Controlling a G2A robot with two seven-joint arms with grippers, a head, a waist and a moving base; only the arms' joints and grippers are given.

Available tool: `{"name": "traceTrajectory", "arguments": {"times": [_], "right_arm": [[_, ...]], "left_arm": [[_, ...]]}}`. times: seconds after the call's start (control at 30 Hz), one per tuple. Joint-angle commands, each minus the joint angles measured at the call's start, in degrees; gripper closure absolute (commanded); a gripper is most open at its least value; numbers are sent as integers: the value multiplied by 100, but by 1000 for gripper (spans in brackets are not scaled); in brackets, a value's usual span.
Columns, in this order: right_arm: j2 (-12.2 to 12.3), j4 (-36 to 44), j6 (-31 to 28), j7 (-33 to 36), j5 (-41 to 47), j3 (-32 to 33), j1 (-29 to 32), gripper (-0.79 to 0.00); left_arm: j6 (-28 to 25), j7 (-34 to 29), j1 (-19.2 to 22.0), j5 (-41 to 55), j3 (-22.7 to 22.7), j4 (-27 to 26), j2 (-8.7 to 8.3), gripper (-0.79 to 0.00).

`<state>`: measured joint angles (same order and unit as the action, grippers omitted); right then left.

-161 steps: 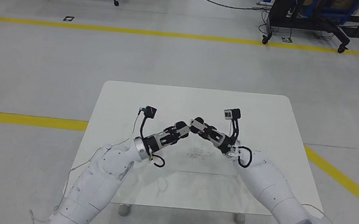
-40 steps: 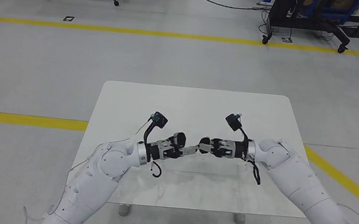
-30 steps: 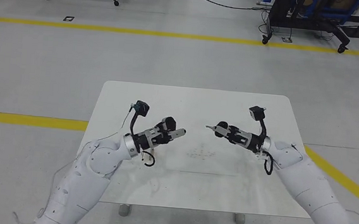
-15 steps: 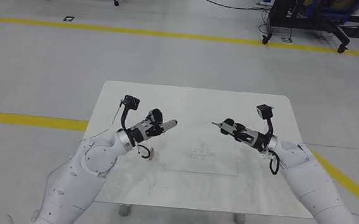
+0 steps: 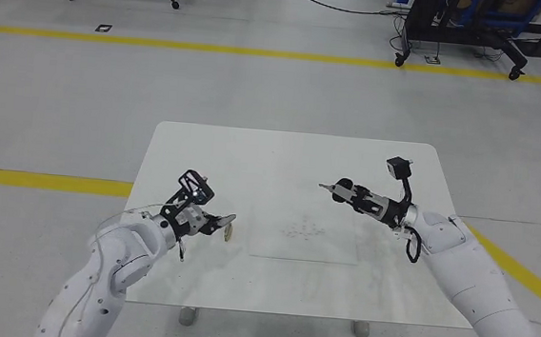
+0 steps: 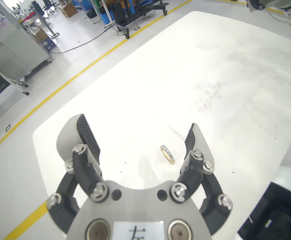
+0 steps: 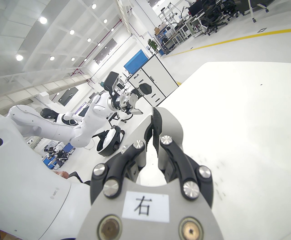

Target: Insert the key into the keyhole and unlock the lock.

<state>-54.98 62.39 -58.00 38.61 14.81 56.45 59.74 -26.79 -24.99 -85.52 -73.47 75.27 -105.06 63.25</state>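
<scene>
left fingers (image 6: 87, 136) gape wide, the lock (image 6: 167, 154) just beyond them; right fingers (image 7: 169, 127) pinched together.

The table (image 5: 290, 161) is seen as white, flecked with dark specks. The lock (image 6: 167, 154) is coloured brass and silver. Black ribbed pads (image 6: 87, 134) are borne by the silver-grey left end effector (image 6: 136, 120). The grey floor (image 5: 258, 82) is striped yellow.

I see a white table (image 5: 395, 164) with a patch of dark specks (image 5: 302, 231), scuffs perhaps, near its middle. A yellow floor line (image 5: 213, 46) runs past its far edge; a black wheeled cart (image 5: 424, 13) stands beyond the far right corner.
</scene>
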Motion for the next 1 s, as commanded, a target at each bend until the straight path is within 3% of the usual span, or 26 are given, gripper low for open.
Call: {"name": "traceTrajectory", "arguments": {"times": [0.0,0.13,0.3,0.53,0.97], "right_arm": [[0,0,0,0,0,0,0,0],[0,0,0,0,0,0,0,0],[0,0,0,0,0,0,0,0],[0,0,0,0,0,0,0,0],[0,0,0,0,0,0,0,0]], "left_arm": [[239,-183,-30,69,-202,-1,32,-646],[418,-421,76,124,-590,244,90,-594],[549,-813,260,-214,-866,418,121,-385],[511,-1059,179,-291,-879,326,103,-308],[585,-1192,362,-336,-1006,613,128,-311]]}}
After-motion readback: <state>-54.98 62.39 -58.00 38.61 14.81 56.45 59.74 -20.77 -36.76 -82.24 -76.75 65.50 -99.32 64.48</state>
